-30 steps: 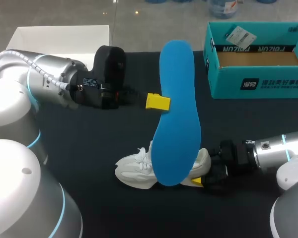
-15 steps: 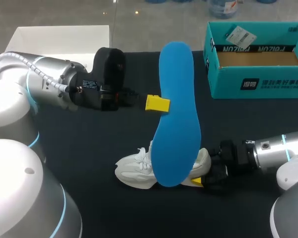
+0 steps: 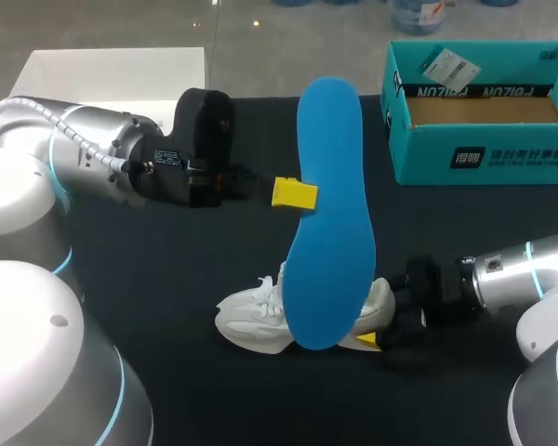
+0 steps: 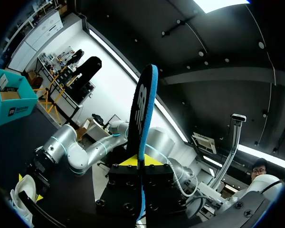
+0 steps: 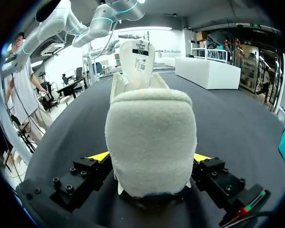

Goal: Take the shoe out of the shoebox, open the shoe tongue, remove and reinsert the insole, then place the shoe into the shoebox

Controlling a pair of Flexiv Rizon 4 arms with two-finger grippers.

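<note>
Your left pincer [image 3: 302, 193] is clamped on the insole [image 3: 330, 214] at one long edge, near its middle. The blue sheet stands on end, one tip rising above the fingers and the other hanging below them toward the shoe [image 3: 256, 318]. That is a narrow hold on a soft, bendy sheet. Swing it fast and it may pivot or slip out between the fingers. The lower tip could also catch on the collar or tongue and buckle instead of sliding in. From above it overlaps the shoe, so you cannot tell whether they touch.

The shoe lies on the table below the left pincer. Your right pincer [image 5: 151, 159] grips its heel from both sides, and the tongue stands up ahead of the fingers. Only the heel is held, so a hard push from the insole could twist the shoe in that grip or skid the toe.

The shoebox [image 3: 484, 139] stands open, well apart from the right pincer and off to its side, with a tag [image 3: 451, 67] inside. The shoe will have to clear its wall later.

The table [image 3: 167, 279] is black and matte, probably cloth: some friction, though it might ruck under a dragged sole. The arms come in from opposite sides, and insole and shoe fill the space between the pincers, so lowering the left one brings it near the right.
</note>
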